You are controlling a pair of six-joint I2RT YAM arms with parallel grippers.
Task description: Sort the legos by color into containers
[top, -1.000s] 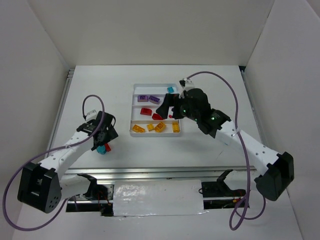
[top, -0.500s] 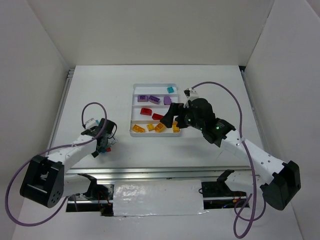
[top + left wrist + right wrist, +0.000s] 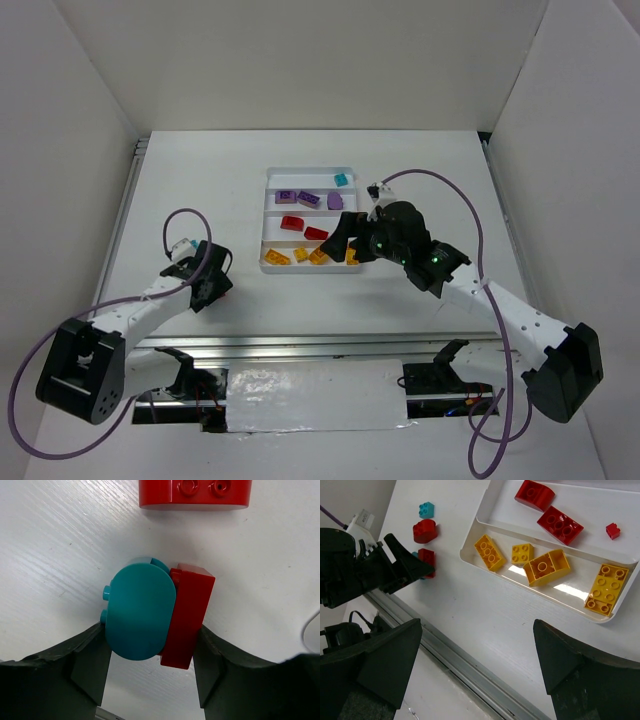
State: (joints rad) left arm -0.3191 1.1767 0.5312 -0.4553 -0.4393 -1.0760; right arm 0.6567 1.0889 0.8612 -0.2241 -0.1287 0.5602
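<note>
While the right gripper (image 3: 477, 652) hangs wide open by the tray (image 3: 497, 571), the left gripper (image 3: 150, 652) is clamped on a teal-and-red brick pair (image 3: 142, 612) on the table (image 3: 255, 585), well away from that tray.

Top external: fixed, high and behind the arm bases, looking steeply down and forward. It is the far view and takes in the whole tabletop (image 3: 200, 190), with the tray (image 3: 310, 169) mid-frame.

Left wrist: mounted on the left claw (image 3: 150, 655), aimed straight down and very near the surface. The teal-and-red brick pair (image 3: 160, 615) fills the middle of the frame, with the claw's own fingers at the lower edge.

Right wrist: mounted on the right claw (image 3: 480, 670), higher up and tilted, facing across the tray's near corner toward the left arm.

Overlap: top and right wrist both show the yellow bricks (image 3: 547, 566) and the left claw. Right wrist and left wrist both catch the brick pair.
</note>
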